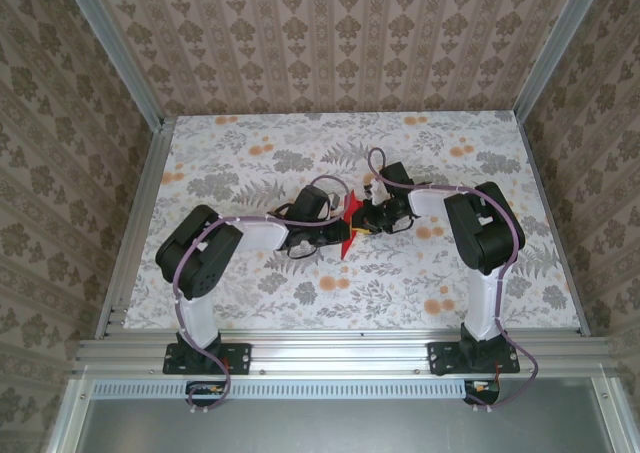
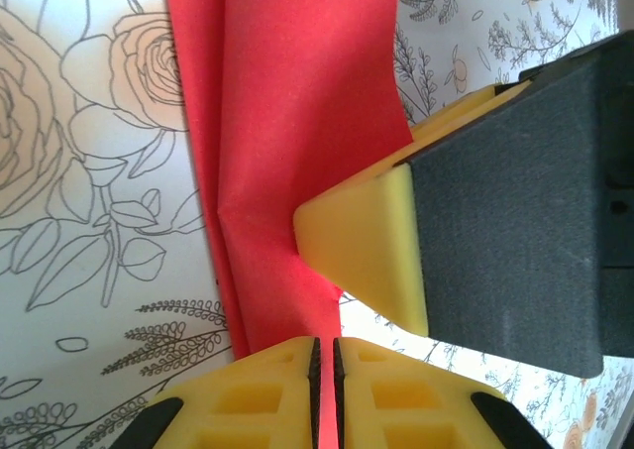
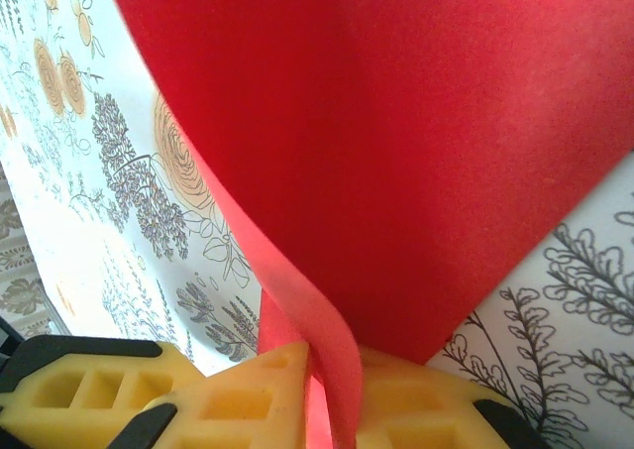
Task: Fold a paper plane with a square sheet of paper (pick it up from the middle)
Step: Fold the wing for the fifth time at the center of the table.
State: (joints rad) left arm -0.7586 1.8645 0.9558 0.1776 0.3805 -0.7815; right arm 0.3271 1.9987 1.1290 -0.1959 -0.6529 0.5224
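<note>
at the middle of the floral-print table point(image 1: 250, 298), the left gripper point(image 2: 325, 370) and right gripper point(image 3: 332, 390) both clamp yellow jaws on the bright red sheet of paper point(image 1: 349, 229), mid-fold and creased, the next move likely calling for edges aligned and pressed flat.

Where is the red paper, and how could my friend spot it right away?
Look at the middle of the flowery table. There the left gripper and the right gripper meet, both pinching the red paper, which is creased and curved. It is the only plain bright red thing among the pale printed flowers.
</note>
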